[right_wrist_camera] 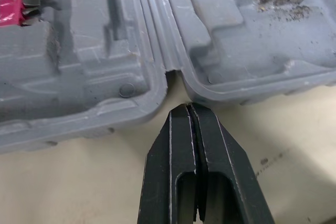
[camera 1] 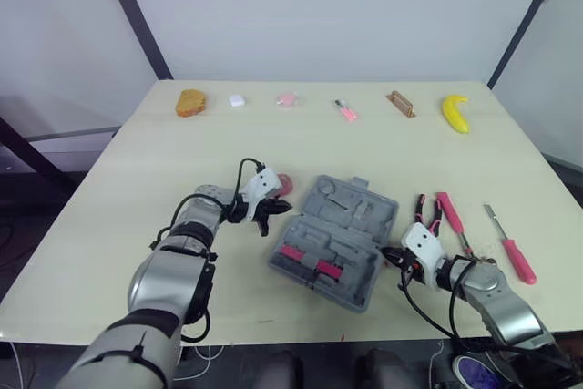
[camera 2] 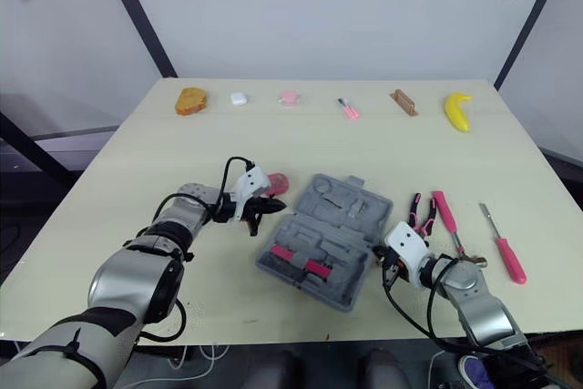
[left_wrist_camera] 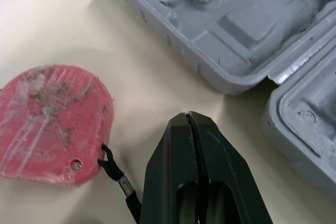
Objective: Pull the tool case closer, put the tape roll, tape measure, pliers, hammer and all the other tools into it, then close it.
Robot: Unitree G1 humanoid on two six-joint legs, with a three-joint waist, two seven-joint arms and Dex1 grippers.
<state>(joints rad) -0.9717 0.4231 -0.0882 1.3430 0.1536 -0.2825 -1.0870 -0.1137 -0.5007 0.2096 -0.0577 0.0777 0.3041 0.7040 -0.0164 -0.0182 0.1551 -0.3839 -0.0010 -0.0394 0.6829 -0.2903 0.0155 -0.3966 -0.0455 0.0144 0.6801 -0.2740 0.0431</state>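
Tool case point(camera 1: 333, 241) lies open on the table's near middle. Your right gripper point(camera 1: 390, 255), fingers clenched on nothing, points at the seam on its right edge. Farther left, your left gripper point(camera 1: 271, 216), also clenched empty, sits between the case and the red tape measure point(camera 1: 285, 184).

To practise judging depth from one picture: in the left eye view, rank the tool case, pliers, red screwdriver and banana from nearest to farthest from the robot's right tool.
1. The tool case, right at the tips of the right tool, on its left.
2. The pliers, just beyond it.
3. The red screwdriver, out to its right.
4. The banana, far back on the right.
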